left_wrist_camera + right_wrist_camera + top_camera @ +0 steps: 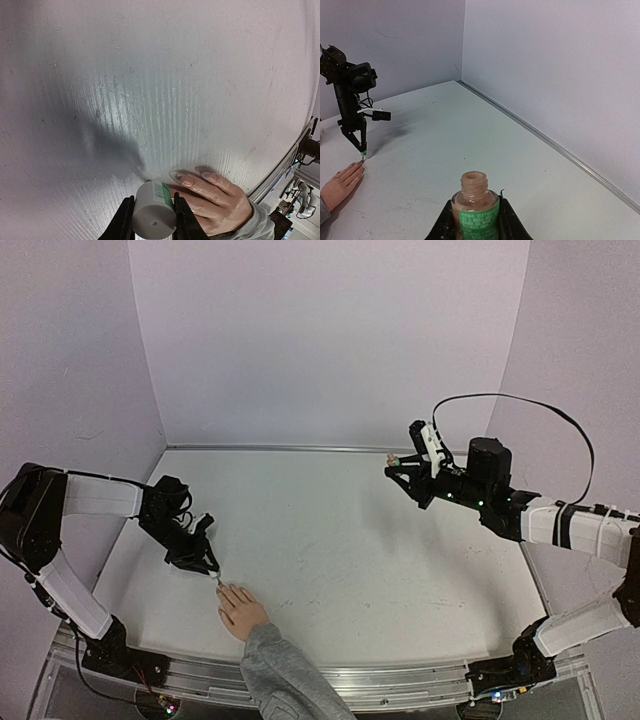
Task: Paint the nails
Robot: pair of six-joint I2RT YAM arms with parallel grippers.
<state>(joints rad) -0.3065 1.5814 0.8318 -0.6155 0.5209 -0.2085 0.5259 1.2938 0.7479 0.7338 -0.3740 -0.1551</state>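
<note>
Closest up, left wrist view: left gripper point(152, 202) clamped tight on a whitish cylindrical brush cap w/ green label strip point(154, 222), jaws pressed to both its sides. The cap points down at the table so the brush under it reaches the fingers. It hides the bristles, so contact w/ a nail is prob. but can't be confirmed.

Just near-right of the cap lie the tiny pale nails point(187, 181) of a small flesh-coloured mannequin-like hand point(220, 202). It sits flat, palm down, fingers aimed far-left, so the nails face up for reach from above. Its grey knit sleeve point(285, 680) runs back over the near edge, btwn the arm bases.

Right gripper point(476, 222) is closed round a small peach-tinted glass polish bottle w/ green label point(474, 187), roughly upright, neck open, no cap. It hangs raised at far right, well apart from the hand: polish can't spill, it's ready for a re-dip, and it's out of the left arm's way.

Room: white tabletop point(350, 540) is bare btwn the arms, so free space to the right & far. Tight spots: pale lilac wall point(80, 360) close by the left arm's elbow, metal rail point(400, 680) along the near edge.

Judgement: early nails in hand, most of the job not yet done. Next moves call for short strokes, since the cap sits v. close to the fingers.
</note>
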